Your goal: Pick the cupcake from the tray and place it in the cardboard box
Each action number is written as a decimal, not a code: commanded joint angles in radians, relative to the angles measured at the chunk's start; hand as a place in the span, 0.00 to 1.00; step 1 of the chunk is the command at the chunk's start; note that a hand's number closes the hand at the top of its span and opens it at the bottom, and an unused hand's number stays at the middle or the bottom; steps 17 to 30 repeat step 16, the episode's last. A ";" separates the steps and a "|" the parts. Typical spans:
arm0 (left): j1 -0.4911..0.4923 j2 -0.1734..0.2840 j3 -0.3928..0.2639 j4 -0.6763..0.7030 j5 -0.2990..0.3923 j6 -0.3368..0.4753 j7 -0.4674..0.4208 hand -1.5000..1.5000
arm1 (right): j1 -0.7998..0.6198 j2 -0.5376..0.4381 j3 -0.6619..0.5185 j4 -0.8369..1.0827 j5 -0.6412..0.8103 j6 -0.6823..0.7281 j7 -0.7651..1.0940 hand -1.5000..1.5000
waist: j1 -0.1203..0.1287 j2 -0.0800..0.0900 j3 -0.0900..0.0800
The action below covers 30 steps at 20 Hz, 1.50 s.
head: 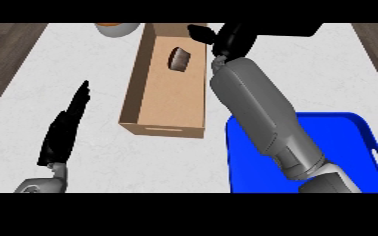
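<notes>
Head view, looking pretty much straight down at the white counter (81,60), going left to right:

- Left hand (65,127) comes first, low on the left side. It's edge-on to the camera with its fingers straight and together, pointing up the view. Nothing in it, just resting over the counter, well apart from everything else.
- Up at the top edge, a bit right of that, there's a pale bowl (117,29) with something orange in it. Only its lower part shows, so I can't say what's inside. It sits just beside the box's far left corner.
- Next is the cardboard box (144,87), long and narrow, open on top, running away from the robot.
- The cupcake (180,59) is inside that box, in the far half, on the box floor. It looks tipped on its side, dark brown with a lighter end. Nothing is touching it.
- Right hand (221,37) hovers over the far right rim of the box, up near the top edge, with the grey forearm coming in diagonally from the lower right. Fingers look relaxed and spread toward the left, not wrapped around anything, and apart from the cupcake.
- Blue tray (347,145) sits at the lower right, partly hidden under the forearm. The part that shows has nothing on it.
</notes>
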<state>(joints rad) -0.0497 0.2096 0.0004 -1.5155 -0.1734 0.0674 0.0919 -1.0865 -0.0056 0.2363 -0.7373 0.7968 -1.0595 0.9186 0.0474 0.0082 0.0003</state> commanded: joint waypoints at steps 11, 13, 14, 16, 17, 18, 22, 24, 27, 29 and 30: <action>0.050 0.050 0.095 -0.017 0.043 -0.009 0.018 0.50 | 0.503 -0.068 -0.040 -0.563 0.127 -0.136 0.019 0.00 | -0.114 -0.031 0.000; 0.115 -0.011 0.023 -0.059 -0.013 0.033 0.017 0.50 | 0.601 -0.085 -0.023 -0.718 0.164 -0.043 0.048 0.00 | -0.104 -0.031 -0.001; 0.091 0.050 0.083 -0.031 0.029 -0.011 -0.006 0.50 | 0.684 -0.085 0.002 -0.782 0.165 -0.059 0.038 0.00 | -0.106 -0.029 -0.001; 0.071 0.021 0.067 -0.037 0.017 0.014 0.029 0.50 | 0.799 -0.153 0.061 -0.921 0.123 0.013 0.028 0.00 | -0.115 -0.028 0.000; 0.071 0.021 0.067 -0.037 0.017 0.014 0.029 0.50 | 0.799 -0.153 0.061 -0.921 0.123 0.013 0.028 0.00 | -0.115 -0.028 0.000; 0.071 0.021 0.067 -0.037 0.017 0.014 0.029 0.50 | 0.799 -0.153 0.061 -0.921 0.123 0.013 0.028 0.00 | -0.115 -0.028 0.000; 0.071 0.021 0.067 -0.037 0.017 0.014 0.029 0.50 | 0.799 -0.153 0.061 -0.921 0.123 0.013 0.028 0.00 | -0.115 -0.028 0.000; 0.071 0.021 0.067 -0.037 0.017 0.014 0.029 0.50 | 0.799 -0.153 0.061 -0.921 0.123 0.013 0.028 0.00 | -0.115 -0.028 0.000; 0.071 0.021 0.067 -0.037 0.017 0.014 0.029 0.50 | 0.799 -0.153 0.061 -0.921 0.123 0.013 0.028 0.00 | -0.115 -0.028 0.000; 0.071 0.021 0.067 -0.037 0.017 0.014 0.029 0.50 | 0.799 -0.153 0.061 -0.921 0.123 0.013 0.028 0.00 | -0.115 -0.028 0.000; 0.071 0.021 0.067 -0.037 0.017 0.014 0.029 0.50 | 0.799 -0.153 0.061 -0.921 0.123 0.013 0.028 0.00 | -0.115 -0.028 0.000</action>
